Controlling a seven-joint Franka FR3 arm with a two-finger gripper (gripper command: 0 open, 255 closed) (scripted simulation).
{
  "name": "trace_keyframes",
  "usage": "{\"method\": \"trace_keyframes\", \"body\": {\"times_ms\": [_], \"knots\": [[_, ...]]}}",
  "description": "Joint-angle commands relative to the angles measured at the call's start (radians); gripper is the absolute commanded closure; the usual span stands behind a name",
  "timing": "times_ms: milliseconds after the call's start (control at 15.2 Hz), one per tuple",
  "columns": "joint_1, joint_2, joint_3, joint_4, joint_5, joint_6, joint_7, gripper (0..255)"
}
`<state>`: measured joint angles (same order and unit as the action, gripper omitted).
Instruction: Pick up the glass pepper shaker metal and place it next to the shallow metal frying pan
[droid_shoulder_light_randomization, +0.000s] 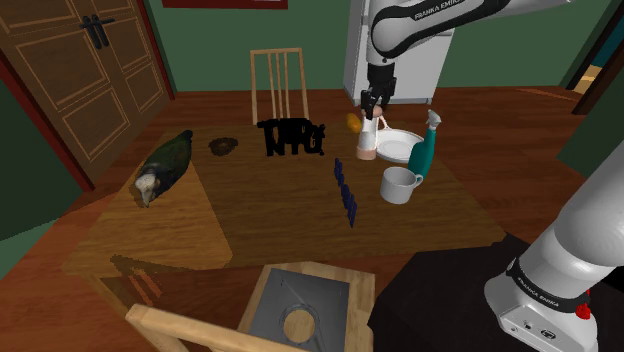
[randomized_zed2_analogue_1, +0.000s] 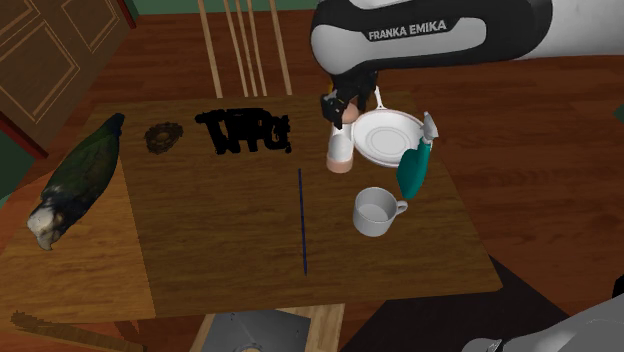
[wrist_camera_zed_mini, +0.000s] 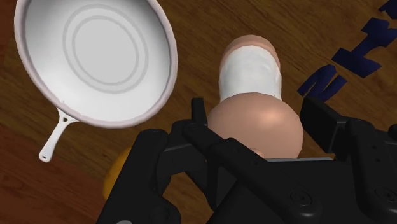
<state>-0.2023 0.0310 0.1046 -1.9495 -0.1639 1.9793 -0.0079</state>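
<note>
Peach-pink with a white band round its middle, the pepper shaker (wrist_camera_zed_mini: 251, 70) stands upright on the wooden table (randomized_zed2_analogue_1: 220, 230), toward its far right corner in the shoulder view, just beside the rim of the frying pan (randomized_zed2_analogue_1: 390, 135). That pan is plain matte white, shallow and round, with a thin handle. The black gripper (wrist_camera_zed_mini: 254, 114) sits straight over the shaker, its fingers flanking the domed cap; whether they press on it or stand just clear is impossible to tell. The gripper's body hides most of a small orange thing (wrist_camera_zed_mini: 114, 175). A black scribble-like tangle (randomized_zed2_analogue_1: 245, 133) and a thin dark blue strip (randomized_zed2_analogue_1: 302, 220) are hard to identify. The arm (randomized_zed2_analogue_1: 430, 40) reads "FRANKA EMIKA".
</note>
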Motion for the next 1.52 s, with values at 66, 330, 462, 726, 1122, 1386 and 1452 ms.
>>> {"method": "trace_keyframes", "body": {"times_ms": [66,330,462,726,1122,1386,1452], "knots": [[-0.001,0.008,-0.001,-0.031,-0.004,0.039,0.006,255],[-0.001,0.025,-0.002,-0.065,-0.01,0.09,0.015,255],[-0.001,0.035,-0.002,-0.081,-0.014,0.115,0.02,255],[-0.001,0.044,-0.002,-0.093,-0.017,0.135,0.025,255],[-0.001,0.044,-0.002,-0.093,-0.017,0.135,0.025,0],[-0.001,0.044,-0.002,-0.093,-0.017,0.135,0.025,0],[-0.001,0.044,-0.002,-0.093,-0.017,0.135,0.025,0]]}}
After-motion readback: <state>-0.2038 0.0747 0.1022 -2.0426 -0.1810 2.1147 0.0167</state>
